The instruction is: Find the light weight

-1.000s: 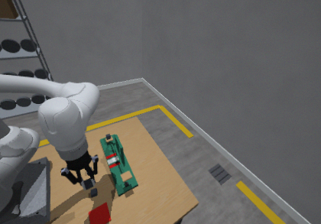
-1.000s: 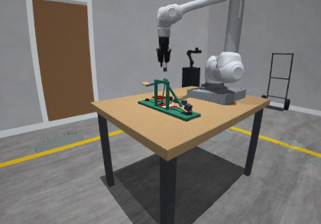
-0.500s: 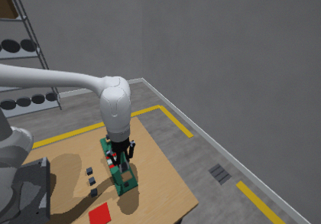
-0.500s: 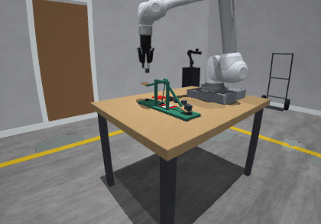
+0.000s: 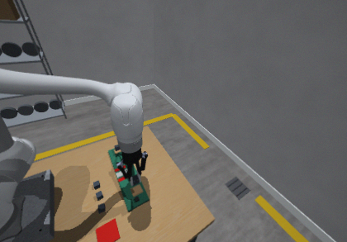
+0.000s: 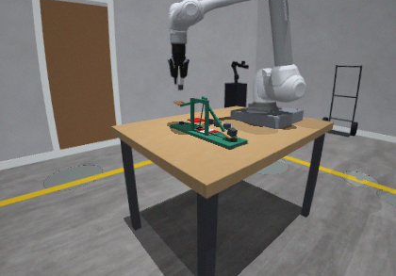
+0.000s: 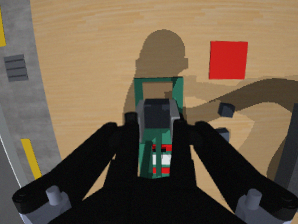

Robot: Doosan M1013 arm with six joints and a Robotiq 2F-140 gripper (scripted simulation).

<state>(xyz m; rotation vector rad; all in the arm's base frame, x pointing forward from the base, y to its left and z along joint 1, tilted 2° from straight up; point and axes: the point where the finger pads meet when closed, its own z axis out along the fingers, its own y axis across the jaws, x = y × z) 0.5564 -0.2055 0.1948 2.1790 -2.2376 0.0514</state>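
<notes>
gripper (image 6: 179, 86) fingers pinch a dark check weight (image 6: 180, 87) high above the rocker balance (image 6: 207, 130), mid-worktop | small rigid cube, likely slippery; grip flat sides | red dish (image 5: 108, 231) near front edge

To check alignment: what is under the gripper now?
The gripper holds a dark weight above the green balance. The weight hides the part of the balance straight beneath it.
</notes>
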